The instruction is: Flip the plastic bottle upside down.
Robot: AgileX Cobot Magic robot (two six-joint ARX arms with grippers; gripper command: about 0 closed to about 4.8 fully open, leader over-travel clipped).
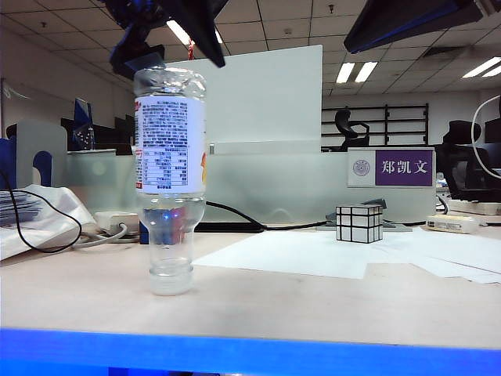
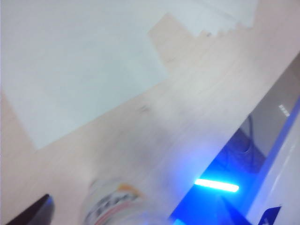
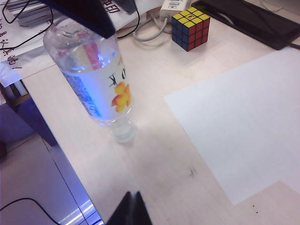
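The plastic bottle (image 1: 170,149) stands upside down on the wooden table, resting on its white cap (image 1: 171,278), with its clear base on top. Its white label and orange fruit picture show in the right wrist view (image 3: 117,96). My left gripper (image 1: 168,47) hangs open just above the bottle's base, one dark finger (image 1: 135,51) on each side, holding nothing. The left wrist view is blurred and shows the bottle (image 2: 115,206) below and two fingertips (image 2: 33,213). My right gripper (image 3: 132,206) is shut and empty, high up and well to the right of the bottle (image 1: 415,23).
A silver mirror cube (image 1: 359,224) sits right of centre, behind white paper sheets (image 1: 313,254). A coloured puzzle cube (image 3: 190,28) lies beyond the bottle. Cables and a power strip (image 1: 117,222) lie behind it. The table's front edge (image 1: 235,352) glows blue.
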